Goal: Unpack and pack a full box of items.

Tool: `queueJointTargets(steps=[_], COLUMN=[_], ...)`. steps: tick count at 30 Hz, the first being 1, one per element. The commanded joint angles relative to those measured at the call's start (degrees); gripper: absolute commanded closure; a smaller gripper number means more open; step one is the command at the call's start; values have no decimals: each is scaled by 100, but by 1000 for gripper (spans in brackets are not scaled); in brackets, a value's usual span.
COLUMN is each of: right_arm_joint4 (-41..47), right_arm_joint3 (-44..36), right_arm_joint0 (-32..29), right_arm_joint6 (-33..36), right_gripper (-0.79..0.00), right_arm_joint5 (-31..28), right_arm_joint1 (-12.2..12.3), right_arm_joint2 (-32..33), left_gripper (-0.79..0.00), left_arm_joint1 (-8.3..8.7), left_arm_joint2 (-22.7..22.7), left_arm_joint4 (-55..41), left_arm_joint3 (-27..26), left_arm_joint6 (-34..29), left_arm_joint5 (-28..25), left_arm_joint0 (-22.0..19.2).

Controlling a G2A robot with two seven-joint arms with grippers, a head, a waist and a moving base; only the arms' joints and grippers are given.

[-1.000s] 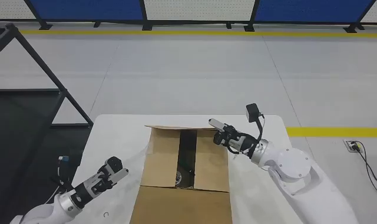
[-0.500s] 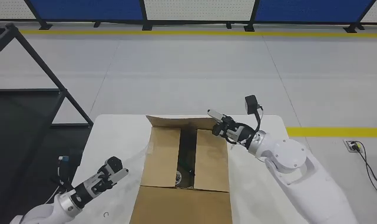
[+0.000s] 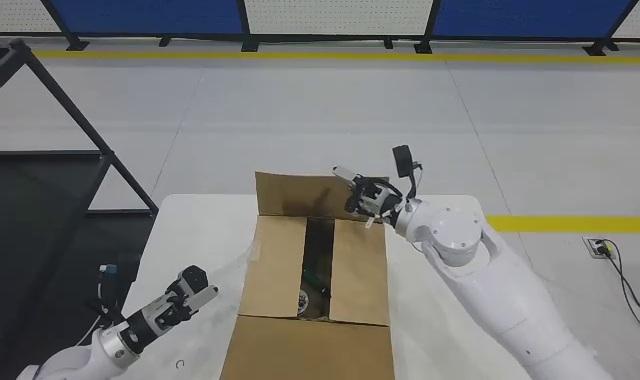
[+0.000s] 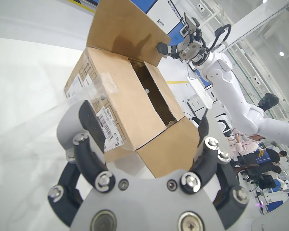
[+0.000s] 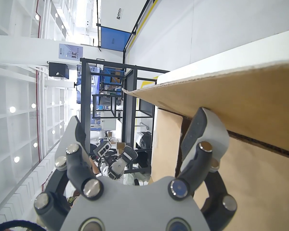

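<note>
Brown corrugated cardboard forms the box (image 3: 355, 280), which sits on the white table (image 3: 195, 230) in the lower centre of the top view. Its two long flaps lie almost flat with a dark slit between them. Dim shapes lie in the slit, and I cannot tell what they are. The near flap (image 3: 305, 350) is folded out toward the bottom edge of the frame, and the far flap (image 3: 295, 193) stands upright.

The right arm comes in from the lower right of the top view, bent at the elbow, its smooth white rounded links leading to the right gripper (image 3: 353, 188) at the right-hand end of the upright flap. Its fingers are spread wide with nothing clamped between them. In the right wrist view one finger (image 5: 202, 126), pale-backed with a dark pad, presses its tip against the flap's face, while the other stands free in the air.

The left arm lies low in the lower left of the top view, angled toward the box. The left gripper (image 3: 200, 283) is near the box's left side but apart from it. Its black rubbery fingers (image 4: 89, 118) are likewise parted and grip nothing. In its wrist view the side of the box carries white barcode labels (image 4: 108, 121) and crinkled clear tape (image 4: 103, 82).
</note>
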Motion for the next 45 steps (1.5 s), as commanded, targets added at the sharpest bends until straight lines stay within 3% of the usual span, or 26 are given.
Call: queueJointTargets(steps=[1, 15, 36, 45], right_arm_joint4=[-6, 164, -180, -164], right_arm_joint3=[136, 1249, 2387, 2379], right_arm_joint0=[58, 357, 847, 832], right_arm_joint6=[-106, -1154, -486, -451], right_gripper=[-785, -785, -785, -785], right_arm_joint5=[-13, -49, 551, 213], right_arm_joint1=[-57, -559, -1020, -1090], right_arm_joint2=[-49, -357, -597, -375], left_gripper=[-785, -785, -785, -785], left_arm_joint1=[0, 0, 0, 0], left_arm_joint2=[0, 0, 0, 0], left_arm_joint4=[0, 0, 0, 0], left_arm_joint3=[0, 0, 0, 0], left_arm_joint6=[0, 0, 0, 0], left_arm_joint5=[0, 0, 0, 0], left_arm_joint0=[0, 0, 0, 0])
